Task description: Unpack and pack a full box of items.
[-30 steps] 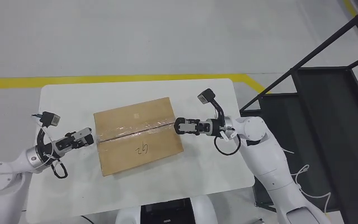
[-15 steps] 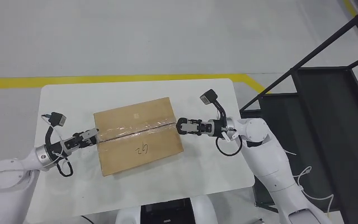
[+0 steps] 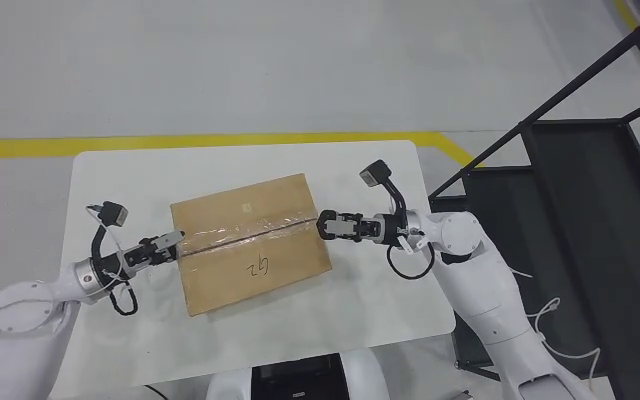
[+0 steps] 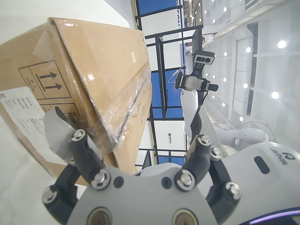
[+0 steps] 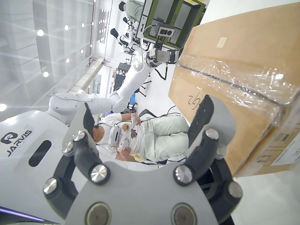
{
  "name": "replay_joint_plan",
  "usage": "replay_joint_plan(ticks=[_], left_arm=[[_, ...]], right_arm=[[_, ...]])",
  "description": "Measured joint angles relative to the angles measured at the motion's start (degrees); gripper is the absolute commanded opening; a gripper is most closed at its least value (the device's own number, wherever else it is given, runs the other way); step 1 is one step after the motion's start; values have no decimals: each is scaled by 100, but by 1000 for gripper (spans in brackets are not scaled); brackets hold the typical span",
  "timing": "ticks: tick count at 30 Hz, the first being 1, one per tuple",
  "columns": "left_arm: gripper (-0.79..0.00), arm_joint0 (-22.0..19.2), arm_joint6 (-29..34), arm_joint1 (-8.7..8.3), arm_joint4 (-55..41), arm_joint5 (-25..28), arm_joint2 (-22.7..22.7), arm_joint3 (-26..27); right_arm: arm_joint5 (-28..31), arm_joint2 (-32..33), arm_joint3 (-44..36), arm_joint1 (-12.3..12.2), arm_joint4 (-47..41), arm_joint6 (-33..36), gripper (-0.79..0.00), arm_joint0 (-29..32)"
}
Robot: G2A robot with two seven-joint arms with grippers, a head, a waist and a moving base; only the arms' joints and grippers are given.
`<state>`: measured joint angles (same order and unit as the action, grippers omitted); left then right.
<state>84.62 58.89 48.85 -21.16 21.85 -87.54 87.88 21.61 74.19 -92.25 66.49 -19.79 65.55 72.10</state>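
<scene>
White table [image 3: 380, 290] with a taped-shut cardboard box [image 3: 250, 243], contents hidden.

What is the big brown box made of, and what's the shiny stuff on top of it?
The box looks like cardboard: matte brown, with folded flaps. The shiny strip along its seam looks like clear plastic tape: it glints, wrinkles, and brown shows through.
</scene>
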Motion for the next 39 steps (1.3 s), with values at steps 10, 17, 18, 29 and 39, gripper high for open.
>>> replay_joint_plan(ticks=[10, 17, 18, 29, 39], left_arm=[[0, -139, 22, 36, 21, 18, 186, -84], [0, -319, 68, 66, -58, -6, 322, -197], [0, -345, 71, 68, -87, -6, 319, -234], [0, -28, 29, 15, -790, 271, -416, -307], [0, 368, -205, 31, -1141, 417, -717, 159]], right_arm=[[20, -31, -5, -39, -51, -51, 0, 22], [26, -22, -4, -74, -73, -76, 0, 69], [31, -24, 1, -77, -76, -75, 0, 70], [799, 429, 3, -152, -75, -551, 0, 216], [1108, 568, 18, -161, -148, -861, 0, 311]])
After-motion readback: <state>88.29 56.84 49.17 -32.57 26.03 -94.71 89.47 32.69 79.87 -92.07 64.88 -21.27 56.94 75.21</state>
